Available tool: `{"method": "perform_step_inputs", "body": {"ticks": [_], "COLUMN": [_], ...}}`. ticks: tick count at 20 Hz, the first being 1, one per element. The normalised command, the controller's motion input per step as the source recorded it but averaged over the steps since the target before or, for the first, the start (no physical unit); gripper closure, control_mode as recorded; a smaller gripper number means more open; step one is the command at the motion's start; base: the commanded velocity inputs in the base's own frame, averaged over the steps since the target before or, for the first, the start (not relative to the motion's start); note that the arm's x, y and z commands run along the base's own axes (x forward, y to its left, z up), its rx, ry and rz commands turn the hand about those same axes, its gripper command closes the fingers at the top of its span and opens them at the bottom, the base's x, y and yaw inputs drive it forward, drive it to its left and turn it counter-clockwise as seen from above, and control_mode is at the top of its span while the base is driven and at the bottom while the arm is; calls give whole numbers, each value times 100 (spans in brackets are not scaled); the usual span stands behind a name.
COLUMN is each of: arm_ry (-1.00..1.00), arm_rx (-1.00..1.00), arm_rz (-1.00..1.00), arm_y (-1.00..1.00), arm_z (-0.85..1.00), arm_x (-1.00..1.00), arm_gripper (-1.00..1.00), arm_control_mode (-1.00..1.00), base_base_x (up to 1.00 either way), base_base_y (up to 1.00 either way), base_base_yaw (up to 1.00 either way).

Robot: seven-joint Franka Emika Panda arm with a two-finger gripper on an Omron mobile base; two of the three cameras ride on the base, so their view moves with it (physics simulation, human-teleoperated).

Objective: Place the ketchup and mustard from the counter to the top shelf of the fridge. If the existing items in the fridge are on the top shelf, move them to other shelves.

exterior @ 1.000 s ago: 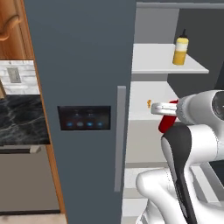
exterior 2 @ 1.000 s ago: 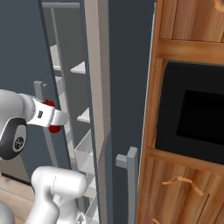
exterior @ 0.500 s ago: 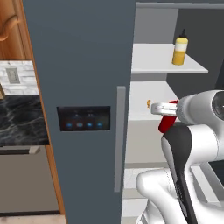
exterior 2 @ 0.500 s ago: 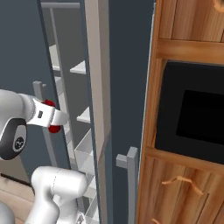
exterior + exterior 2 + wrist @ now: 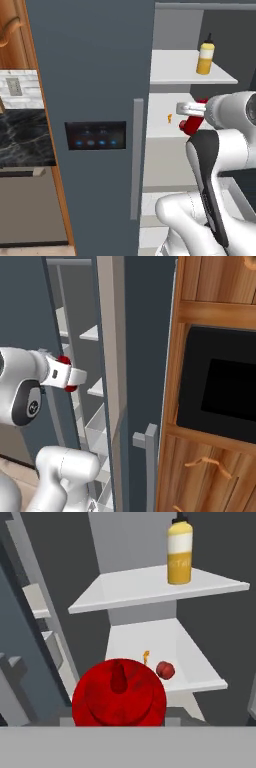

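My gripper (image 5: pixel 187 108) is shut on the ketchup (image 5: pixel 190 126), a red squeeze bottle held in front of the open fridge (image 5: pixel 95 75) at the level of its second shelf. Looking down the hand, the ketchup (image 5: pixel 119 696) shows top-on, with its nozzle towards the camera and my fingers showing at either side of it. The mustard (image 5: pixel 205 55) stands upright on the top shelf (image 5: pixel 175 67), towards its right side; in the hand view the mustard (image 5: pixel 179 554) is upper right. A small red ball (image 5: pixel 165 670) and a tiny orange piece (image 5: pixel 146 657) lie on the shelf below. The counter (image 5: pixel 22 135) is at far left.
The fridge door (image 5: pixel 117 381) stands open close beside the arm. A wooden cabinet with a black built-in appliance (image 5: pixel 220 386) flanks the fridge on the right. Door bins (image 5: pixel 37 599) line the left of the hand view. Clear drawers (image 5: pixel 97 428) sit low in the fridge.
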Motion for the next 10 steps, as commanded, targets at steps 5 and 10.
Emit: {"method": "perform_step_inputs", "body": {"ticks": [5, 10], "arm_ry": [0, -2], "arm_rx": [-2, -6], "arm_rz": [2, 6], "arm_y": [-13, -34], "arm_z": [58, 30], "arm_x": [77, 67], "arm_gripper": [100, 100], "arm_control_mode": [-100, -100], "base_base_x": [0, 0], "base_base_y": [0, 0], "base_base_yaw": [0, 0]}}
